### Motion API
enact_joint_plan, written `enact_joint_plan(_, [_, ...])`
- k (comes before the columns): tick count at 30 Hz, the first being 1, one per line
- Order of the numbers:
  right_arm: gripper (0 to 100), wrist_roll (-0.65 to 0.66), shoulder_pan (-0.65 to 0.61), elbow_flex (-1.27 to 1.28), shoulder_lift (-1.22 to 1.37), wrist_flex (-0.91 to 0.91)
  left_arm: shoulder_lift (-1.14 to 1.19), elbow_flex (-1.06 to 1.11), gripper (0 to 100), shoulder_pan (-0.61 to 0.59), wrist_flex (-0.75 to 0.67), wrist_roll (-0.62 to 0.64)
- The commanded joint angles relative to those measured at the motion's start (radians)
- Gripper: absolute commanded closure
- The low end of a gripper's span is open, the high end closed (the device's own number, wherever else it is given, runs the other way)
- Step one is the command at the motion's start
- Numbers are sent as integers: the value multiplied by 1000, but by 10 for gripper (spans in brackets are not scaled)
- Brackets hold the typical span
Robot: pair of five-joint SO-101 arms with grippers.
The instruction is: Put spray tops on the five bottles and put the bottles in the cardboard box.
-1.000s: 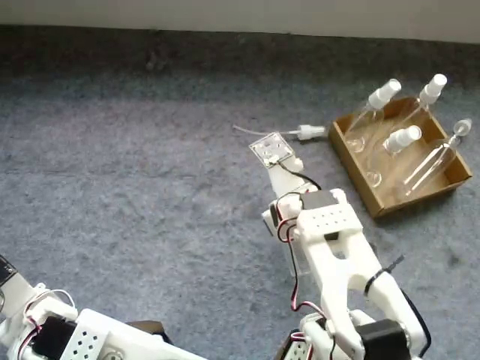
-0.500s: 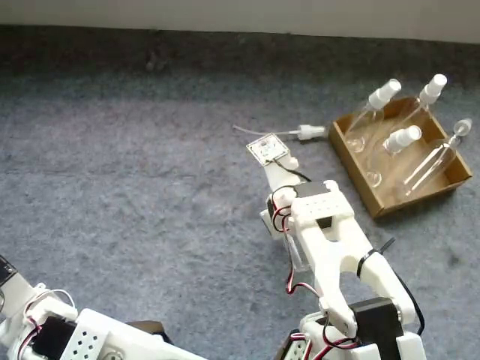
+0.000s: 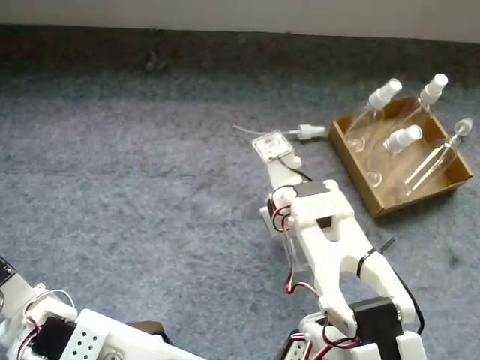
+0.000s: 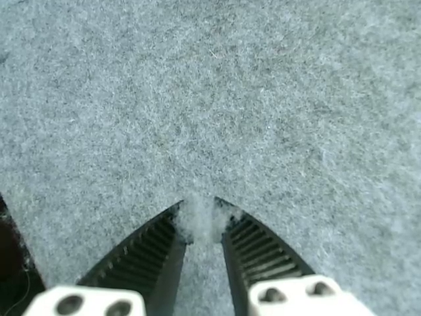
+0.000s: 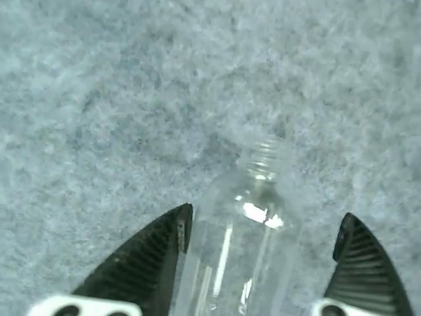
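Note:
An uncapped clear bottle lies on the grey carpet between the fingers of my right gripper, which is open around it without clamping it; the threaded neck points away from the wrist. From above, this bottle peeks out under the right arm. A loose spray top with its thin tube lies on the carpet just beyond the arm. The cardboard box at the right holds several capped bottles. My left gripper hangs shut over bare carpet.
The left arm sits at the near left corner. A dark strip and a pale wall run along the far side. Open carpet stretches over the left and middle.
The right arm has shifted and tilted a little over the bottle, its wrist end swinging slightly. The bottle, spray top, box and left arm stay where they were.

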Motion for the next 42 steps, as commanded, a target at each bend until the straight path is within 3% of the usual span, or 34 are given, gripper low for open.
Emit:
enact_joint_plan(1, [756,-21,8,8,-7,-19,-5,18,993,-8,5,-11])
enact_joint_plan(14, [765,-21,4,27,-1,-16,-5,18,993,-8,5,-11])
enact_joint_plan(21, [953,-23,8,18,-13,-10,-5,18,993,-8,5,-11])
enact_joint_plan(25, [958,-23,10,18,-51,-8,-5,18,995,-8,2,-11])
enact_joint_plan(31, [958,-129,58,-38,-240,182,-5,18,995,-4,5,-11])
enact_joint_plan(42, [957,-130,272,-153,-722,358,-5,-2,995,147,5,-35])
